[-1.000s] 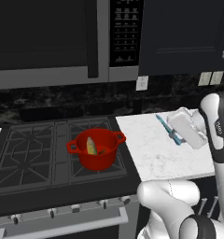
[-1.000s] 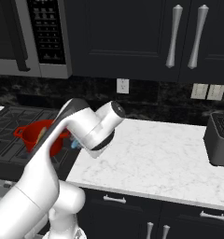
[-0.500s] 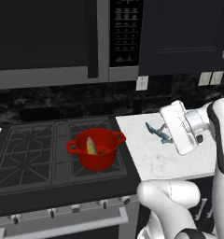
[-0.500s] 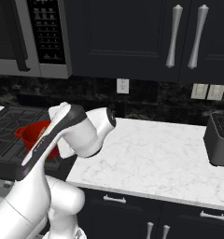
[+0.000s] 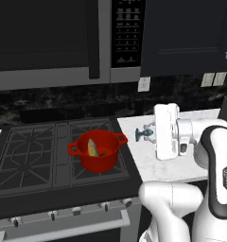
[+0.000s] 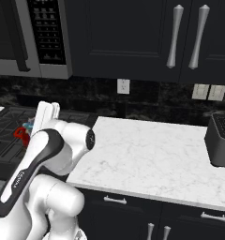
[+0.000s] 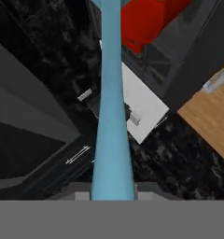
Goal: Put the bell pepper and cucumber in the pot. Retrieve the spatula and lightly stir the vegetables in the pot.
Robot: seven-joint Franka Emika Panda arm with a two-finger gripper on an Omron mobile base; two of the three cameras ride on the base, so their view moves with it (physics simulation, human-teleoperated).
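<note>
We see the spatula (image 7: 112,116) clenched in the claw (image 5: 149,133), its light-blue handle running straight out from the fingers toward the pot (image 5: 97,150). In the left base view its tip (image 5: 143,134) pokes out left of the white hand, above the counter's (image 5: 181,165) edge, apart from the marble. The pot sits lower and to the left of the claw on the stove (image 5: 35,160), with the cucumber (image 5: 92,147) standing pale inside it. Between claw and pot we find only open air and the stove's rim. Behind the claw are the dark backsplash and an outlet (image 5: 144,84); a toaster (image 6: 221,140) stands far off on its other side. Compared with a second ago, the hand has swung left from over the counter toward the stove, carrying the spatula along; the pot has not moved.
</note>
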